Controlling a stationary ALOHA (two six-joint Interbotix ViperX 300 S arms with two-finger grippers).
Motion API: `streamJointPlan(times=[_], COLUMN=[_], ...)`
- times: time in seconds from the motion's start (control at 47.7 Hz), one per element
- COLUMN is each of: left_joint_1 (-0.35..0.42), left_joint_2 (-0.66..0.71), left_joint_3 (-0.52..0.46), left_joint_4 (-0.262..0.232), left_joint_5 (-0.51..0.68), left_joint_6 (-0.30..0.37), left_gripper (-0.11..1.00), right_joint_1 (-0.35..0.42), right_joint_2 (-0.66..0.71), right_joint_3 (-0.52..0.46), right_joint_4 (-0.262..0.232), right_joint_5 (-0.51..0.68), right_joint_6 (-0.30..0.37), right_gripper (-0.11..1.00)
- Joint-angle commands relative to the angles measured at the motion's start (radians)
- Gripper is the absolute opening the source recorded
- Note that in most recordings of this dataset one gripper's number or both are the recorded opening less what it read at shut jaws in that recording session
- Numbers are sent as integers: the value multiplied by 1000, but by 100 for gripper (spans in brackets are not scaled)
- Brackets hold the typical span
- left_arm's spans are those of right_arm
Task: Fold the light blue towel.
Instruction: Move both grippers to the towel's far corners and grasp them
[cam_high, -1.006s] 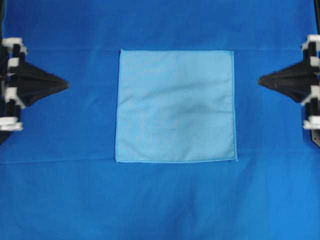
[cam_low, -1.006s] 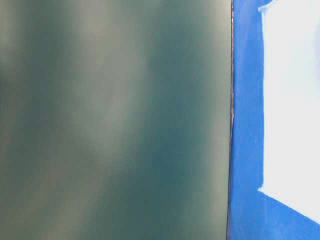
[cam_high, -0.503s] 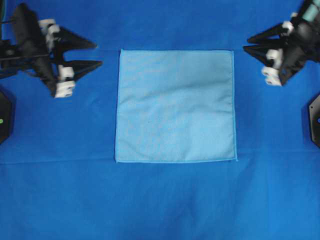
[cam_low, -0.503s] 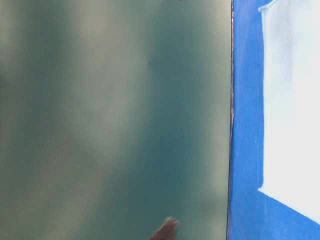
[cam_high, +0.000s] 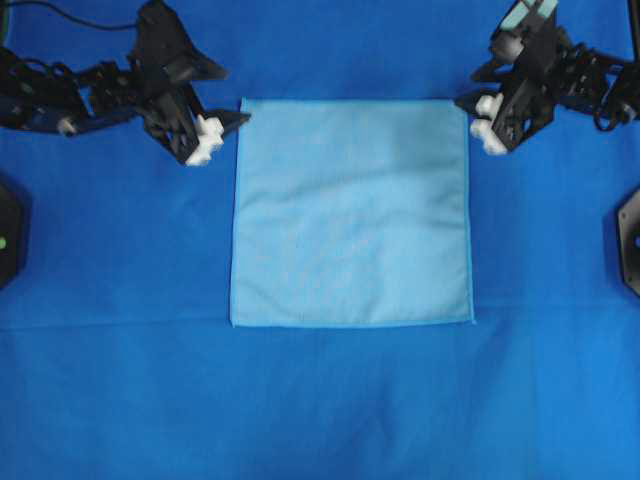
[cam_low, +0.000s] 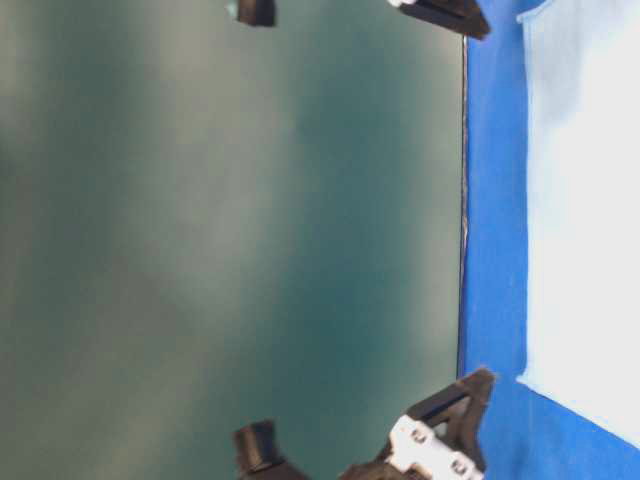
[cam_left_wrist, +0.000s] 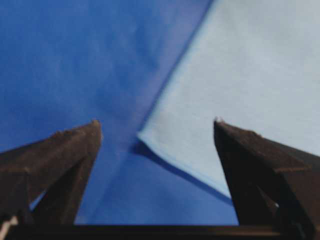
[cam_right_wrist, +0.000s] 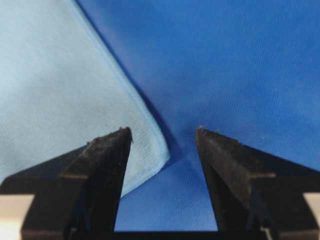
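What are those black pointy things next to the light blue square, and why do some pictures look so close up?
The black pointy things are the claws of a robot with two arms. One picture looks straight down from above: there you see the left gripper and the right gripper, one at each top corner of the light blue towel. The towel lies flat and spread out on a big dark blue table cloth. Another picture is taken from low by the table and is turned sideways, so it looks odd. The two close-up pictures come from small cameras on the robot's wrists; each looks out between its own two fingers at a towel corner. Both claws are open and hold nothing yet. The robot is meant to fold the towel.
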Motion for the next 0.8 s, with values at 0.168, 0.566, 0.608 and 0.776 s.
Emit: streamJointPlan(times=[0.168, 0.566, 0.608, 0.776], left_joint_1=[54, 18, 11, 0], left_joint_2=[107, 130, 130, 130], left_joint_3=[-40, -43, -43, -51], left_joint_4=[3, 9, 11, 11], left_joint_5=[-52, -23, -21, 9], left_joint_6=[3, 29, 41, 60], left_gripper=[86, 42, 30, 1], right_joint_1=[-14, -14, -14, -14], right_joint_2=[95, 115, 115, 115], right_joint_3=[-20, -25, -25, -26], right_joint_4=[-2, -20, -23, -25], right_joint_5=[-69, -52, -51, -51], right_joint_6=[-3, -9, -9, -8], right_gripper=[59, 5, 1, 2])
